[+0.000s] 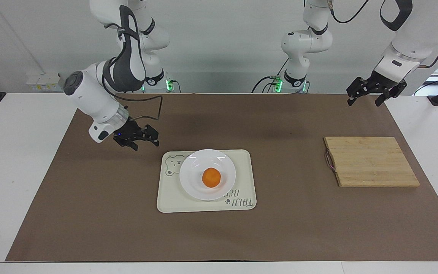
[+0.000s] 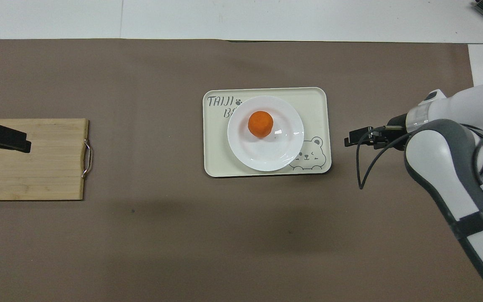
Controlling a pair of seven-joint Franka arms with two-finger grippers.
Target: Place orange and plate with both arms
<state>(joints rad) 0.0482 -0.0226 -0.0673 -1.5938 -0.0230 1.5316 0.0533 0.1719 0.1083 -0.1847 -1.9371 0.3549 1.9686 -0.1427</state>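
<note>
Nearest to the robots are the two grippers, both in the air. The right gripper (image 1: 137, 137) (image 2: 357, 137) hangs over the brown mat (image 1: 89, 209) (image 2: 141, 235), just off the edge of the tray (image 1: 169, 198) (image 2: 216, 159) that faces the right arm's end. Its fingers are spread and nothing is between them. It touches neither the tray nor the plate. The left gripper (image 1: 367, 91) (image 2: 25, 145) waits high over the cutting board (image 1: 371, 161) (image 2: 48, 159), which lies well apart from the tray toward the left arm's end. This one is also released and empty.

Next comes the tray itself, in the middle of the mat. Its bear drawing (image 1: 171, 166) (image 2: 308, 155) is in the corner nearest to the right gripper. The plate (image 1: 190, 173) (image 2: 266, 153) lies flat on the tray and covers part of the lettering. The orange (image 1: 211, 177) (image 2: 260, 123) rests on the plate, a little off centre toward the edge of the tray that is farther from the robots.

As I judge it, the placing step is done — the orange is on the plate, the plate is on the tray, and no gripper holds anything. What is left seems only to bring the right arm to rest. This move calls for little care — only a path that goes up and away from the tray, so that the hanging cable and the fingers do not catch the rim of the plate.
</note>
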